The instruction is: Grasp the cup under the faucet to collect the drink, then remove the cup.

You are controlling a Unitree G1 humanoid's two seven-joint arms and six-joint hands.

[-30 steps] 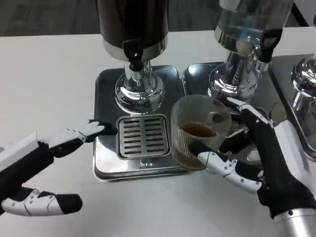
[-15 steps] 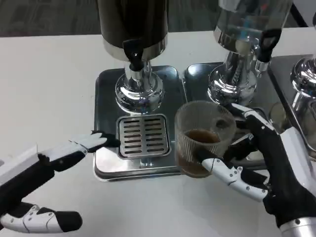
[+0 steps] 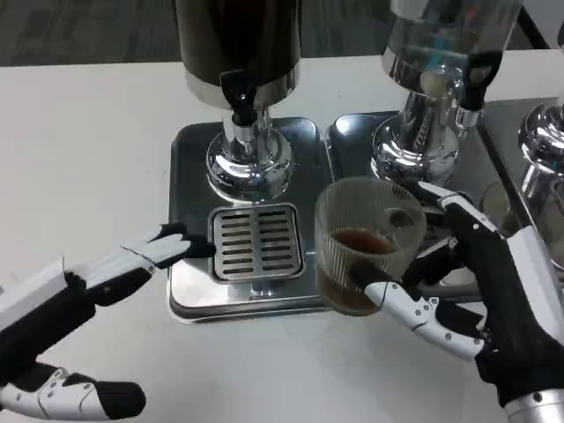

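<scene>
While the right robot hand (image 3: 480, 295) wraps the cup (image 3: 363, 242) from the right side, one white-and-black finger curls across the lower front of the glass and another reaches round behind its rim. Cup: clear ribbed plastic, round, slightly tapered, upright, holding a shallow layer of brown drink; it is held at the right edge of the left tray (image 3: 189, 295), to the right of the drip grate (image 3: 256, 242) and off from beneath the faucet (image 3: 240, 97); its base is lifted clear of the tray. Right forearm enters from the lower right corner, palm turned toward the cup. Left robot hand (image 3: 97, 291) is held well above the table (image 3: 88, 150), released and holding nothing, fingers spread; its upper finger stretches toward the left edge of the tray, black tip just beside the grate, while a lower finger points right near the bottom edge. Tray is brushed metal, rectangular with rounded corners; grate is slotted, square, shiny. Dark dispenser (image 3: 238, 44) stands on a polished chrome base with a black tap handle. A second, clear-bodied dispenser (image 3: 441, 53) stands on its own tray to the right. Table surface is plain white, matte.
</scene>
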